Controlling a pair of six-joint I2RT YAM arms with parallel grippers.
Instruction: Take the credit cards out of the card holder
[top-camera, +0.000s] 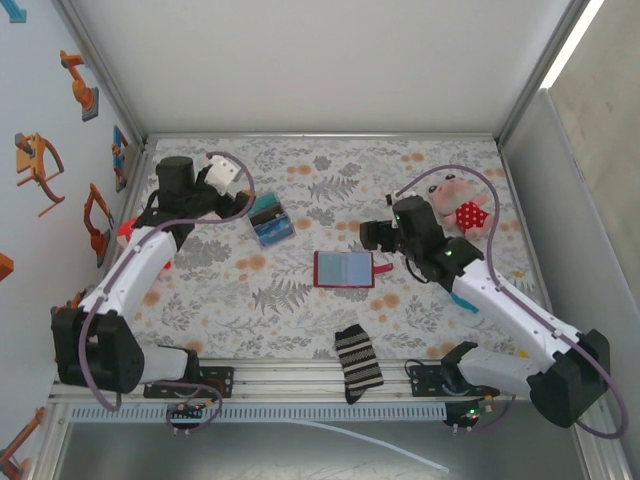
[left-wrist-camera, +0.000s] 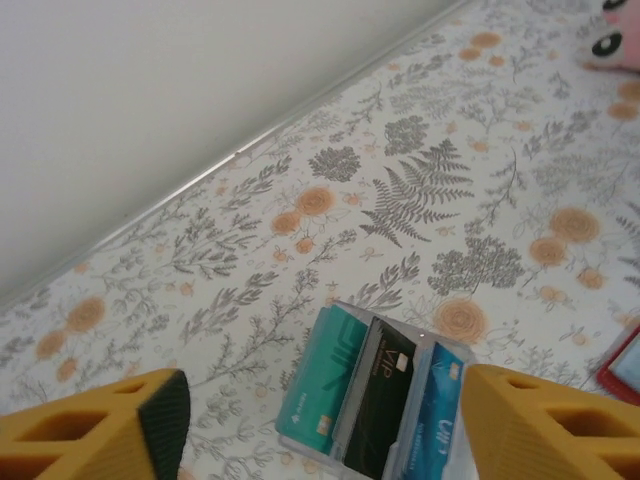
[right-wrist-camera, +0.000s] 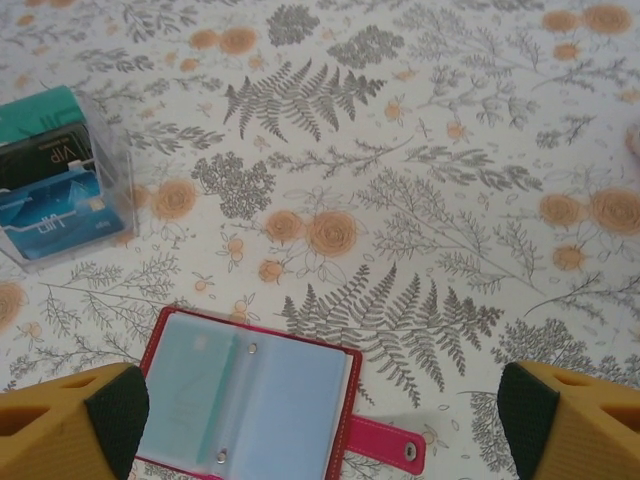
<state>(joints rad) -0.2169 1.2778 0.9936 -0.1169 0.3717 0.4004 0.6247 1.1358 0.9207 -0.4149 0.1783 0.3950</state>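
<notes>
The card holder (top-camera: 343, 269) lies open and flat on the floral table, a red wallet with blue-grey pockets (right-wrist-camera: 245, 405) and its snap tab (right-wrist-camera: 385, 443) pointing right. A thin teal edge shows between its pockets. My right gripper (right-wrist-camera: 320, 408) hovers open above it, touching nothing. Three credit cards, teal (left-wrist-camera: 325, 385), black (left-wrist-camera: 380, 405) and blue (left-wrist-camera: 435, 420), stand upright in a clear box (top-camera: 270, 220). My left gripper (left-wrist-camera: 322, 410) hangs open over that box, fingers apart on either side and holding nothing.
A striped sock (top-camera: 358, 362) lies at the near edge, in front of the wallet. A pink plush toy (top-camera: 460, 205) sits at the back right beside the right arm. The white back wall (left-wrist-camera: 200, 100) rises just behind the card box.
</notes>
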